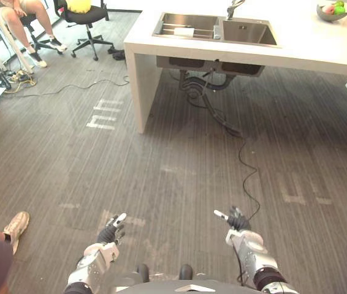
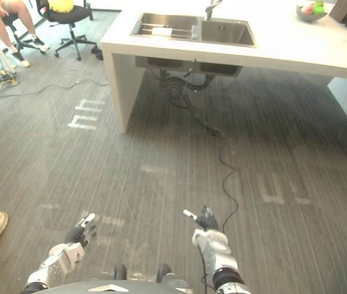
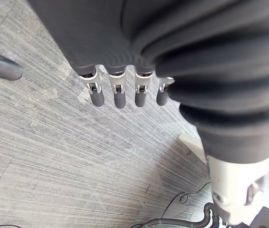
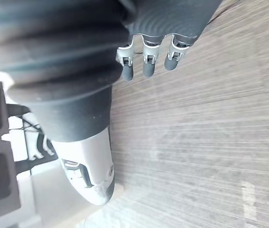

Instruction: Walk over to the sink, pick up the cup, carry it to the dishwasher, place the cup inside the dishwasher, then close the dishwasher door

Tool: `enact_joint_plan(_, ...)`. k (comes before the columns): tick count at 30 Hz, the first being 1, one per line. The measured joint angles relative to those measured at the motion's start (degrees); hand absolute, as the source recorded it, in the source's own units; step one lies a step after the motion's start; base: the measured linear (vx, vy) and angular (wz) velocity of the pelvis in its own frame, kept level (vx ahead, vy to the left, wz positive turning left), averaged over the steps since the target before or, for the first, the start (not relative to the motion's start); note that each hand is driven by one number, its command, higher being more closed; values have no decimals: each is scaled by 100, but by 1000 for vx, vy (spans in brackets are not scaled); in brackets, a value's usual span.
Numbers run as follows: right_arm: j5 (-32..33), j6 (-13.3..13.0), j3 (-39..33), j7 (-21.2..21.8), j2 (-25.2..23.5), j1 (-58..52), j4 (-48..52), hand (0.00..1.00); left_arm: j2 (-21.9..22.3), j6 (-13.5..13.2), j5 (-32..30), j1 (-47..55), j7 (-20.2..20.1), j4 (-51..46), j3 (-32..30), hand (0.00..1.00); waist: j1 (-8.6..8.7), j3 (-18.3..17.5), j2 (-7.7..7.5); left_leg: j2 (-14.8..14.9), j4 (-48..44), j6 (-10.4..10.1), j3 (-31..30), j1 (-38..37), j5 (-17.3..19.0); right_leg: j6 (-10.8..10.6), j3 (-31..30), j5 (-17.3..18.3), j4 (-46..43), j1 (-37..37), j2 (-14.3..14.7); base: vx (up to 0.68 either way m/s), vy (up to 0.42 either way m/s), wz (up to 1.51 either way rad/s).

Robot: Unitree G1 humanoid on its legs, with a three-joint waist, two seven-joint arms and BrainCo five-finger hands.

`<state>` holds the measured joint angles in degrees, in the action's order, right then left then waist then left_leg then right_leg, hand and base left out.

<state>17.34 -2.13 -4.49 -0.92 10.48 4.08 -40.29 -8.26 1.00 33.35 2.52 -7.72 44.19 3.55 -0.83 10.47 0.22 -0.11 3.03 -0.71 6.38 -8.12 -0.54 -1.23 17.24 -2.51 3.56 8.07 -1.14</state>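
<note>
The robot stands on the grey floor (image 1: 161, 153), well apart from the white tabletop (image 1: 308, 46) that lies across the head view at 12 to 1 o'clock. This looks like the walking leg of the task, with nothing grasped yet.

The left hand (image 1: 112, 231) hangs low at 7 o'clock and the right hand (image 1: 236, 220) low at 5 o'clock. Both are held just ahead of the body, probably so the arms stay balanced and out of the way during the walk. In the left wrist view the fingers (image 3: 119, 95) hang straight and loose over bare floor. The right hand's fingers (image 4: 146, 61) are the same, so both hands are relaxed and hold nothing.

The sink (image 1: 250, 32) is set into the tabletop at 12 o'clock, with its faucet (image 1: 233, 9) at the far rim. A small pale object (image 1: 184, 32) lies in the basin on the 11 o'clock side. It may be the cup, though it is too small to tell.

A bowl (image 1: 327, 17) of fruit sits on the tabletop at 1 o'clock, clear of the sink. At 10 to 11 o'clock are an office chair (image 1: 87, 15) and a seated person (image 1: 26, 12), and another person's shoe (image 1: 15, 226) is at 8 o'clock. All are off the straight line to the sink, so the way ahead looks clear.
</note>
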Motion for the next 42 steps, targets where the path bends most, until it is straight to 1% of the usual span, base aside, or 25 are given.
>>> enact_joint_plan(1,-203,-64,7,157,-17,-64,91,0,0,-76,-161,25,0,0,20,0,-5,-1,-9,-5,3,4,9,-7,-3,-1,-43,0,-14,-2,-2,0,0,0)
enact_joint_plan(2,-217,-69,12,181,-24,-72,94,0,-2,-98,-191,31,1,0,29,0,-4,-1,-10,-5,3,4,14,-9,-3,-1,-48,0,-18,-4,-3,-20,28,-5)
enact_joint_plan(4,-407,-65,200,347,-36,-179,101,0,-20,-156,-607,41,23,-23,128,0,2,-2,-13,-6,3,5,26,-41,-3,-7,-71,5,-51,2,-10,-17,21,-6)
enact_joint_plan(7,-421,-63,318,405,-102,-327,96,0,-12,-163,-879,48,204,-46,158,0,6,-2,-13,-6,4,5,56,-93,-3,-10,-81,7,-71,36,-14,-16,11,-2)
enact_joint_plan(10,-419,-69,377,404,-104,-425,56,0,-11,-172,-992,82,259,-46,157,0,6,-3,-14,-7,4,12,82,-131,-7,-11,-88,8,-89,66,-19,-24,11,-3)
enact_joint_plan(11,-416,-86,376,401,-103,-436,-18,0,-6,-218,-1028,126,337,-46,158,0,6,-3,-15,-7,10,15,107,-160,-9,-11,-102,8,-102,79,-20,-46,20,-9)
enact_joint_plan(13,-401,-151,367,382,-101,-451,-177,0,7,-348,-1287,201,617,-45,154,0,1,-7,-20,-5,18,17,146,-189,-9,-13,-138,10,-131,87,-21,-51,20,-10)
enact_joint_plan(14,-279,-224,368,404,-102,-486,-244,0,7,-476,-1614,259,926,-45,135,0,1,-12,-30,-6,31,18,167,-186,-7,-13,-158,10,-137,80,-21,-52,19,-6)
enact_joint_plan(15,-143,-311,366,417,-108,-510,-313,0,8,-576,-1821,301,1118,-44,115,0,1,-16,-36,-6,42,20,185,-186,-6,-13,-187,10,-137,80,-21,-51,20,-8)
enact_joint_plan(17,81,-372,358,477,-109,-595,-358,0,7,-705,-2172,385,1372,-44,97,0,-4,-30,-44,6,120,37,321,-211,-17,-20,-235,16,-136,70,-19,-44,20,-8)
enact_joint_plan(18,166,-365,350,540,-121,-639,-365,0,7,-759,-2339,438,1467,-44,94,0,0,-37,-51,6,123,47,355,-212,-24,-25,-244,17,-134,65,-21,-38,20,-9)
enact_joint_plan(20,280,-337,319,611,-194,-715,-517,0,20,-841,-2561,584,1529,-30,86,0,-1,-66,-81,16,142,47,469,-223,-24,-41,-282,17,-127,43,-22,-11,23,-13)
enact_joint_plan(21,339,-226,206,716,-296,-742,-829,0,48,-842,-2637,693,1496,52,77,0,-5,-97,-112,15,162,51,506,-232,-21,-46,-323,12,-123,34,-21,6,23,-14)
enact_joint_plan(23,385,-114,102,828,-382,-789,-1147,0,109,-842,-2659,757,1468,252,44,0,-14,-101,-120,16,163,56,565,-265,-1,-49,-377,10,-120,44,-18,14,21,-15)
enact_joint_plan(24,527,-35,64,879,-434,-877,-1429,0,167,-749,-2695,714,1359,443,-147,0,-42,-100,-99,15,163,51,611,-303,12,-50,-407,-1,-104,78,-18,13,21,-16)
enact_joint_plan(25,565,9,12,922,-462,-902,-1537,0,162,-728,-2724,675,1329,542,-151,0,-43,-116,-86,14,163,54,622,-308,18,-52,-407,-3,-97,81,-18,12,22,-15)
enact_joint_plan(27,811,71,-270,996,-535,-944,-1638,0,194,-594,-2717,565,1237,828,-228,0,11,-138,-53,11,163,56,649,-327,25,-62,-425,-16,-87,83,-21,4,12,-11)
enact_joint_plan(29,1020,248,-394,1033,-547,-954,-1712,0,204,-114,-2258,462,1054,1019,-383,0,74,-137,-55,15,163,50,652,-388,35,-63,-426,-15,-72,136,-18,0,4,-2)
enact_joint_plan(30,1191,348,-487,1043,-557,-984,-1730,0,201,275,-1942,401,877,1100,-515,0,78,-138,-57,17,164,46,654,-423,46,-63,-424,-15,-36,181,-12,-13,-1,5)
enact_joint_plan(31,1342,423,-534,1045,-560,-1014,-1760,0,201,489,-1775,374,772,1130,-589,0,74,-141,-68,20,164,44,651,-427,49,-63,-424,-15,-25,188,-9,-15,-5,5)
enact_joint_plan(32,1642,577,-615,1047,-584,-1052,-1826,0,194,776,-1534,340,568,1195,-740,0,72,-155,-81,25,164,44,648,-420,49,-61,-425,-16,7,188,-2,0,0,0)
enact_joint_plan(33,1847,763,-800,1042,-580,-1068,-1957,0,188,936,-1352,308,416,1264,-831,0,74,-165,-71,32,164,43,649,-416,50,-54,-427,-21,39,192,8,0,0,0)
enact_joint_plan(35,1828,916,-1030,1071,-602,-1172,-2099,0,181,1065,-1160,303,345,1297,-924,0,76,-161,-82,46,164,29,655,-410,59,-41,-436,-45,102,206,31,4,-18,-6)
enact_joint_plan(37,1837,934,-1040,1093,-583,-1255,-2138,0,187,1136,-1112,302,327,1320,-1002,0,87,-161,-83,69,164,6,673,-405,75,-30,-436,-59,138,204,50,10,-22,-10)
enact_joint_plan(42,1828,861,-1015,1049,-561,-1291,-2145,0,188,1146,-1100,244,314,1400,-999,0,95,-157,-87,110,165,-12,690,-329,87,-10,-435,-44,143,125,93,5,-8,-2)
